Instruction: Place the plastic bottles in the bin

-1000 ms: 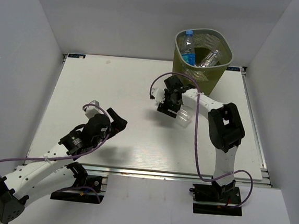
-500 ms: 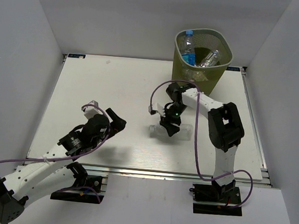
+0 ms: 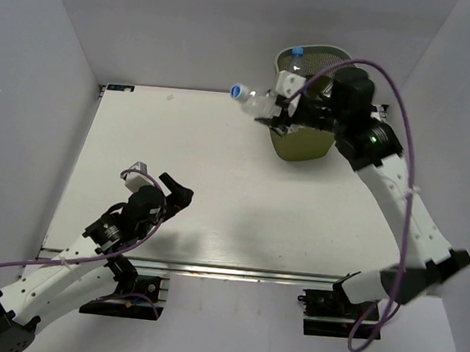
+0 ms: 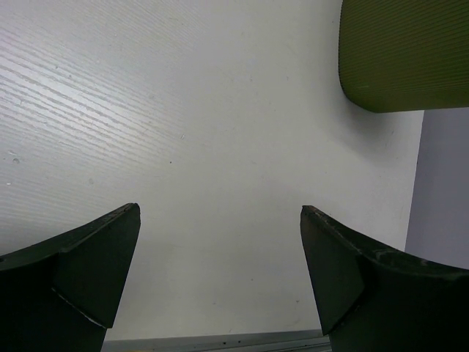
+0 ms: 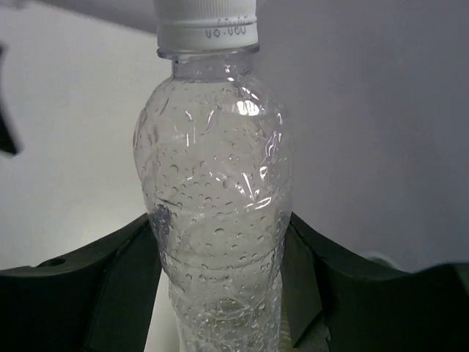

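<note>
A clear plastic bottle [image 5: 220, 205] with a pale cap hangs in the air, clamped around the middle of its body by the right gripper [image 5: 220, 293]. The dark fingers [image 5: 110, 279] press in from both sides, and the jaws stand only as wide as the bottle. The grip around the middle of the body leaves the neck and cap free, probably so the bottle can drop cleanly on release.

From above, the bottle lies roughly level just beside the left rim of the green bin [image 3: 303, 145], with its cap pointing away from the bin. It does not appear to be over the opening yet, so a release here would likely miss. Inside the bin, the cap of a blue-capped bottle [image 3: 296, 50] shows at the far rim.

The left gripper [image 4: 218, 227] hangs low over the white table [image 3: 181, 138], its jaws spread wide and holding nothing, well apart from the bin.
</note>
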